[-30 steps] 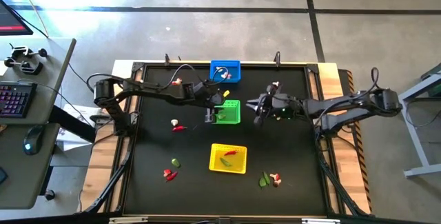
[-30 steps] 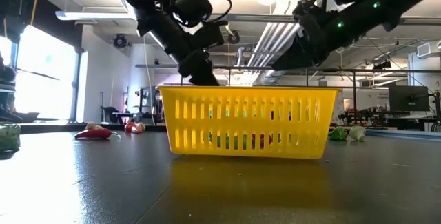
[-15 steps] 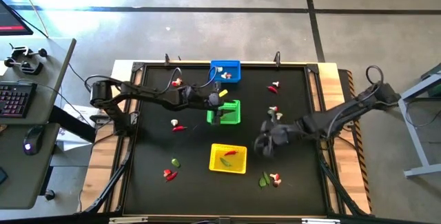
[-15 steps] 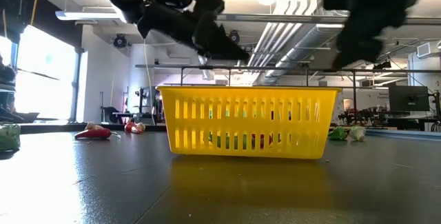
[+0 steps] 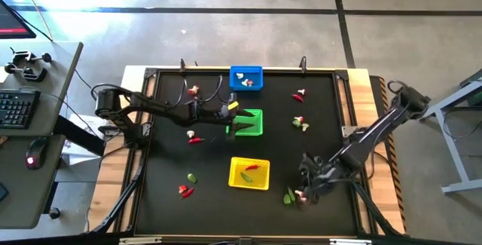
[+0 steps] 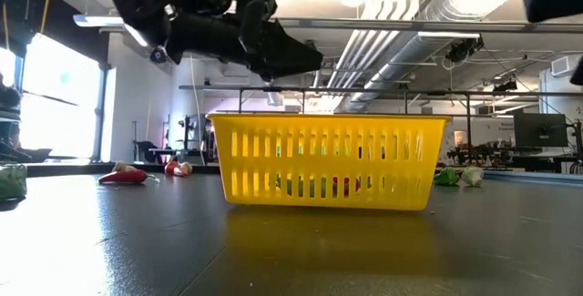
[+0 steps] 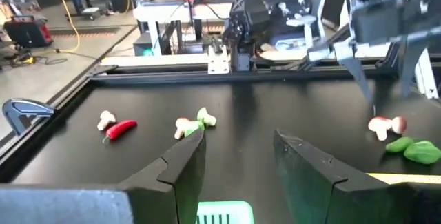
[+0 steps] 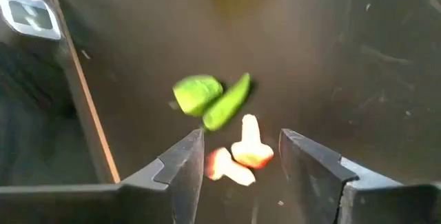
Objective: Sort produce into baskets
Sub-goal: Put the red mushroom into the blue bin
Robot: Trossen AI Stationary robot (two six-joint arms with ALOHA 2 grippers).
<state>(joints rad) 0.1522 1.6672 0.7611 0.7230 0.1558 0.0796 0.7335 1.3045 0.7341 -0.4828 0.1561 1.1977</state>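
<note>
right gripper: jaws apart, holding nothing, poised over a mushroom piece and green leafy bits near the worktop's front edge. left gripper: jaws apart, empty, at the green basket. yellow basket: centre front, holds a chilli and a leaf. blue basket: at the back. loose produce scattered on both sides.

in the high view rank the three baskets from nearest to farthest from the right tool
Measured from the right tool, open and low at the table's front right:
1. Yellow basket, just to its left, front centre.
2. Green basket, mid-table, by the left tool.
3. Blue basket, at the far edge.
</note>
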